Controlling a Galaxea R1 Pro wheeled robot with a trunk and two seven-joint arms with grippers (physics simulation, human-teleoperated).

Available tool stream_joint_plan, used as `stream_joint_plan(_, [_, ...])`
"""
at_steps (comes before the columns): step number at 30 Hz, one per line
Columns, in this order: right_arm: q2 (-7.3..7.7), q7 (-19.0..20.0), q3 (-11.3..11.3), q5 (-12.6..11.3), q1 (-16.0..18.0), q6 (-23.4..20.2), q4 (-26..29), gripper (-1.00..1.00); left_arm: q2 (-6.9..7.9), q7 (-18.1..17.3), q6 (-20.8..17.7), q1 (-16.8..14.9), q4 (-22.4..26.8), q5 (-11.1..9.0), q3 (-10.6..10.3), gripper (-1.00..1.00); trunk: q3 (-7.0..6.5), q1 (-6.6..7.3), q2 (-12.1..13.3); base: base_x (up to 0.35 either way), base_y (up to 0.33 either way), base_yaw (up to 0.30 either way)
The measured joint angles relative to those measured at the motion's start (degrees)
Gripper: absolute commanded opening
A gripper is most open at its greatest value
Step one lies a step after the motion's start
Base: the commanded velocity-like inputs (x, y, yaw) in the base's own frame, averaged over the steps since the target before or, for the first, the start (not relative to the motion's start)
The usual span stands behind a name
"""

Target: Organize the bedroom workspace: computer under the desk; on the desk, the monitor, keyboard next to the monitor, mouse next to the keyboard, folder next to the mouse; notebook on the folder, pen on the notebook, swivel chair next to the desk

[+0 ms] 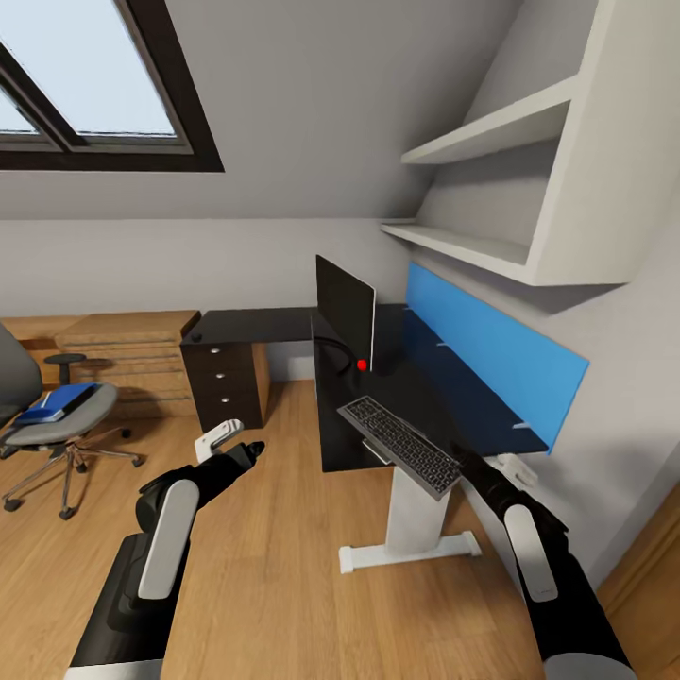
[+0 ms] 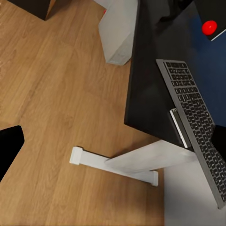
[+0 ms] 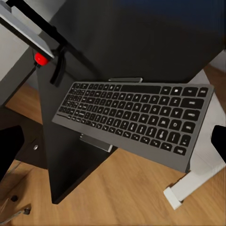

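Observation:
The black desk (image 1: pixel 274 326) carries the black monitor (image 1: pixel 345 310) with its red dot. The silver-grey keyboard (image 1: pixel 400 444) lies askew at the desk's front corner, its near end past the edge, also in the left wrist view (image 2: pixel 195 117) and the right wrist view (image 3: pixel 134 117). My right gripper (image 1: pixel 469 460) is at that near end, open, with fingers (image 3: pixel 9 150) wide apart. My left gripper (image 1: pixel 253 450) hangs open over the floor left of the desk. The grey swivel chair (image 1: pixel 90 416) at far left holds the blue folder (image 1: pixel 59 400). The pale computer (image 2: pixel 120 35) stands on the floor by the desk.
A black drawer block (image 1: pixel 225 382) stands under the desk's far wing, with a light-wood drawer unit (image 1: pixel 132 354) beside it. A blue wall panel (image 1: pixel 491 354) and white shelves (image 1: pixel 491 132) line the right wall. The desk's white leg (image 1: pixel 416 529) rests on wood floor.

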State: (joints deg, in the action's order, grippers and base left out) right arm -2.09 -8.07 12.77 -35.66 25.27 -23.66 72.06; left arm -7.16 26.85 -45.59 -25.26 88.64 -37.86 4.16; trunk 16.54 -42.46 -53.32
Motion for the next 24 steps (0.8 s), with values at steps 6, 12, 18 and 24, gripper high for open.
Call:
stream_joint_plan(6, [1.69, 0.15, 3.72, -0.33, 0.09, -0.02, -5.36, 1.00, -0.01, 0.00, 0.02, 0.00, -0.01, -0.02, 0.11, 1.00, 1.08, -1.32, -2.41, 0.000, 0.000, 0.000])
stream_joint_plan(12, [5.79, 3.04, 5.79, -6.32, 0.49, -0.24, -12.72, 1.00, 0.00, 0.00, 0.01, 0.00, -0.02, -0.03, 0.15, 1.00, 2.16, -2.64, -4.82, 0.000, 0.000, 0.000])
stream_joint_plan(18, [10.33, 5.87, 5.88, -11.98, 4.02, -0.36, -24.99, 1.00, 0.00, 0.06, 0.05, 0.00, -0.07, -0.03, 0.08, 1.00, 3.24, -3.96, -7.23, 0.000, 0.000, 0.000])
stream_joint_plan(24, [14.09, 12.46, 5.70, -14.84, 9.48, -0.46, -37.17, 1.00, 0.00, 0.08, 0.05, 0.00, -0.10, -0.01, 0.07, 1.00, 4.32, -5.28, -9.64, 0.000, 0.000, 0.000])
